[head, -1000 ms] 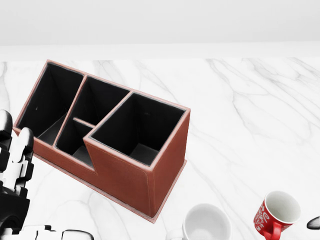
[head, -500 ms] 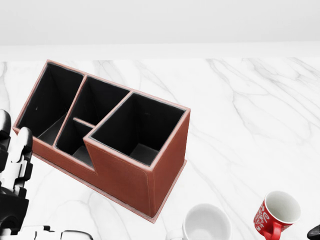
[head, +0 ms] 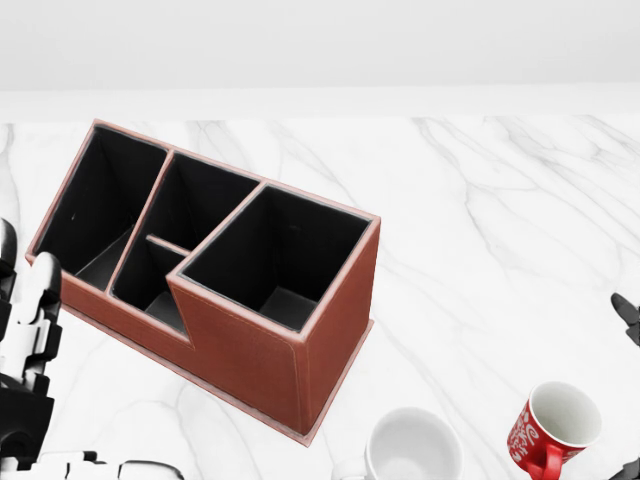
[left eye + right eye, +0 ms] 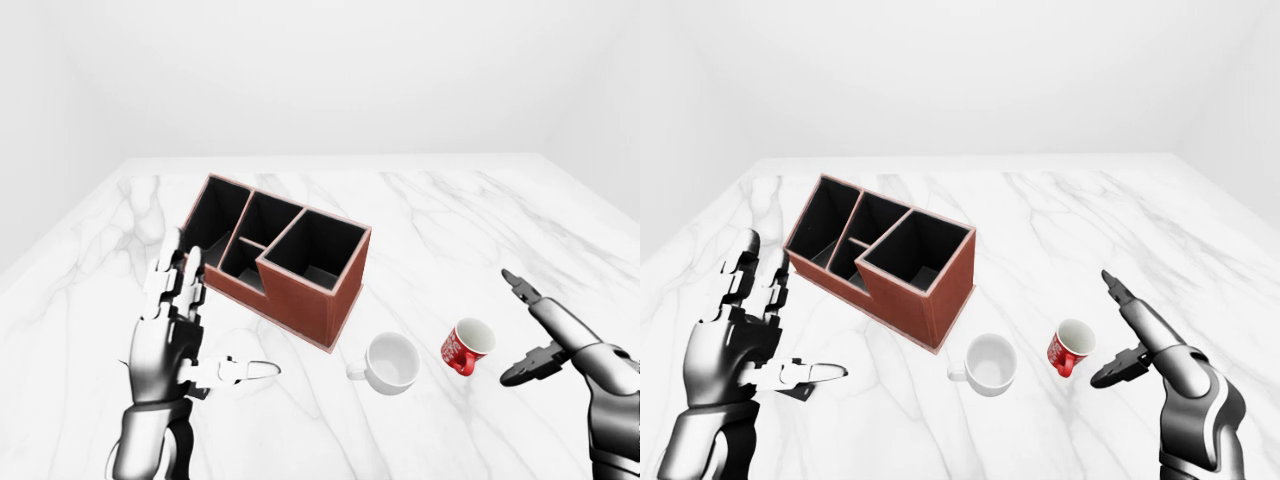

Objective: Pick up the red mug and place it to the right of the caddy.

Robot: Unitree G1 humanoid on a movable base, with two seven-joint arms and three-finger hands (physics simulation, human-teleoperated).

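The small red ceramic mug with white lettering point(image 4: 467, 346) stands upright on the white marble worktop point(image 4: 430, 220), mouth turned up, handle toward the near edge of the left-eye view. It sits to the lower right of the brown leather caddy with black-lined compartments point(image 4: 285, 260), well apart from it.

The right robot hand point(image 4: 535, 335) hovers just right of the red mug with its fingers spread wide, one reaching upward and another curling low toward the mug, nothing between them. The left robot hand point(image 4: 745, 335) stands raised at the caddy's left, fingers splayed and thumb pointing across toward the mugs, holding nothing.

The main risk is the mug tipping over: as I read it, a sideways close on the rounded wall could tilt or skid it on the smooth marble before the fingers seat, and the handle on the near side may twist it in the grip. A closing thumb could also knock it toward the plain white ceramic mug point(image 4: 391, 362), which stands upright just below the caddy's near corner, between the caddy and the red mug.

That white mug crowds part of the ground right of the caddy, so the set-down probably has to land above it in the view, beside the caddy's right wall.
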